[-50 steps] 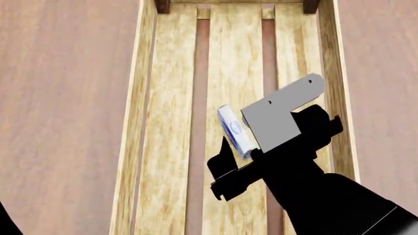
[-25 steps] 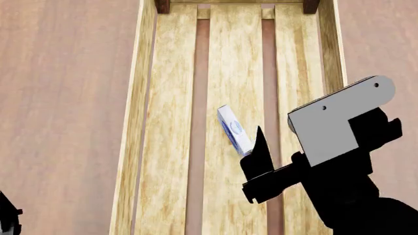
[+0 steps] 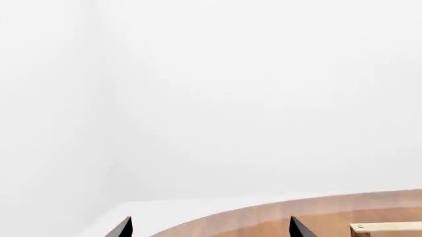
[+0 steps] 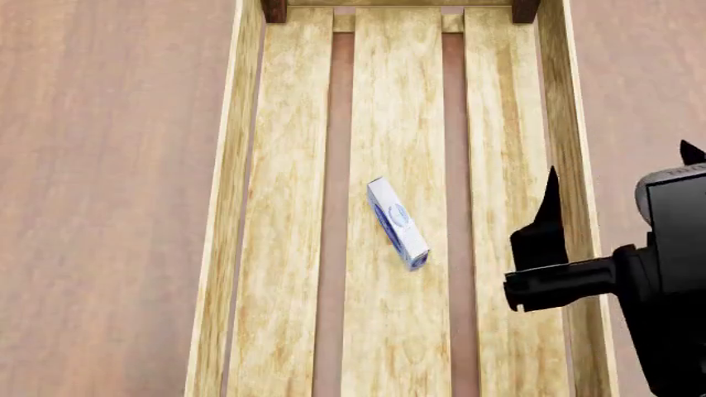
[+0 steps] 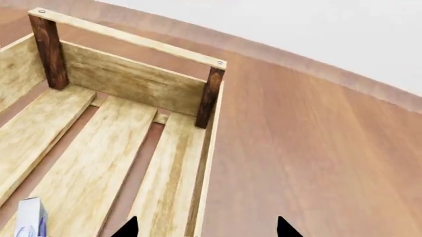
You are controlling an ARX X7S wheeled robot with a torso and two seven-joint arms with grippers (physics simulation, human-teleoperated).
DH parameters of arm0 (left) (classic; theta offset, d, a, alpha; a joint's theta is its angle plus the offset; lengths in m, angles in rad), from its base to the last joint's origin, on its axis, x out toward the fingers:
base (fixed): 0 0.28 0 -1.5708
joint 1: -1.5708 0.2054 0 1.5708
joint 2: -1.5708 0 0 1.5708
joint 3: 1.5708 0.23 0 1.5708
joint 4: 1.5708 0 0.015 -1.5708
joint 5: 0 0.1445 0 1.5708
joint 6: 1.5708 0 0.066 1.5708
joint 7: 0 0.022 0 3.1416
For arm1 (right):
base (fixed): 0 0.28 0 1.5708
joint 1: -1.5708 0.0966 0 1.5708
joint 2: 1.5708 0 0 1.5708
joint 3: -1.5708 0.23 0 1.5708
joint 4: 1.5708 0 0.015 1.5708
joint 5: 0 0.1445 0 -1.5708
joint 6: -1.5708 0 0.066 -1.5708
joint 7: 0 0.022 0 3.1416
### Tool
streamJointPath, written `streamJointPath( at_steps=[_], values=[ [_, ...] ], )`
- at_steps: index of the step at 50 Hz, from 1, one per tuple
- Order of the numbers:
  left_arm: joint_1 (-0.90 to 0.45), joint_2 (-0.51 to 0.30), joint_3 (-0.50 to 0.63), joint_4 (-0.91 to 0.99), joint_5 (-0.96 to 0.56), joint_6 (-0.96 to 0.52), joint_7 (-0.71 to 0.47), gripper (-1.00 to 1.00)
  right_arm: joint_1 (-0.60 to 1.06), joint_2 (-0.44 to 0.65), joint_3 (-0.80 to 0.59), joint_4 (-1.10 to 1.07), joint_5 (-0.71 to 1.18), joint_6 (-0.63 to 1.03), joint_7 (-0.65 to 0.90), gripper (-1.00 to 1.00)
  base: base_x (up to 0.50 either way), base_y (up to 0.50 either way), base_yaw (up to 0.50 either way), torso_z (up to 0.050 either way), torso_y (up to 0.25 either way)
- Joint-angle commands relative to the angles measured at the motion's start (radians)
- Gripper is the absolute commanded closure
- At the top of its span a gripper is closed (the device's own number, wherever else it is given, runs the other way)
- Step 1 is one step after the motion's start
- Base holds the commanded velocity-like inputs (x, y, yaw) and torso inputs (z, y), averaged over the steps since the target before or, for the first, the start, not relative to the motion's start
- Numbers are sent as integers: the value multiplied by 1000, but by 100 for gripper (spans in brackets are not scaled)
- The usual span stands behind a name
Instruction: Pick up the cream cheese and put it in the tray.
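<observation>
The cream cheese [image 4: 398,223], a small flat white box with a blue oval logo, lies on the middle slat of the tray [image 4: 226,207], free of both grippers. My right gripper [image 4: 617,161] is open and empty, raised over the tray's right wall, to the right of the box. In the right wrist view its fingertips [image 5: 132,226] straddle the tray's side wall [image 5: 204,173], and the cream cheese [image 5: 29,222] shows at the frame's edge. My left gripper [image 3: 209,228] is open and empty, facing a white wall.
The tray stands on a brown wooden table [image 4: 111,165]. Its dark corner posts [image 5: 209,96] and end rail [image 5: 132,37] rise at the far end. A corner of the tray [image 3: 386,227] shows in the left wrist view.
My right gripper has drawn back to the right, away from the cream cheese, which has stayed still on the tray's floor. The left arm has left the head view.
</observation>
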Motion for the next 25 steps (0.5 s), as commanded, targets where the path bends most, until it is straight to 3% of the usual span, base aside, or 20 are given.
streamJointPath(
  at_steps=[1, 12, 16, 18, 21, 25],
  values=[
    [-183, -69, -22, 200, -63, -201, -5, -100, -62, 5, 147, -35, 1, -97, 67, -100, 0, 0, 0, 0, 0],
    [-411, -96, -21, 436, -152, -450, -66, -100, -133, 17, 288, -110, 36, -184, 60, -100, 0, 0, 0, 0, 0],
    [-458, -111, -8, 478, -177, -478, -92, -100, -173, 16, 365, -159, 59, -226, 56, -100, 0, 0, 0, 0, 0],
    [-479, -158, 17, 480, -216, -444, -143, -100, -191, 14, 407, -191, 64, -239, 73, -100, 0, 0, 0, 0, 0],
    [-539, -290, 127, 480, -275, -348, -278, -100, -227, 23, 474, -253, 71, -249, 99, -100, 0, 0, 0, 0, 0],
    [-613, -378, 254, 480, -288, -266, -366, -100, -270, 15, 549, -315, 73, -277, 109, -100, 0, 0, 0, 0, 0]
  ],
)
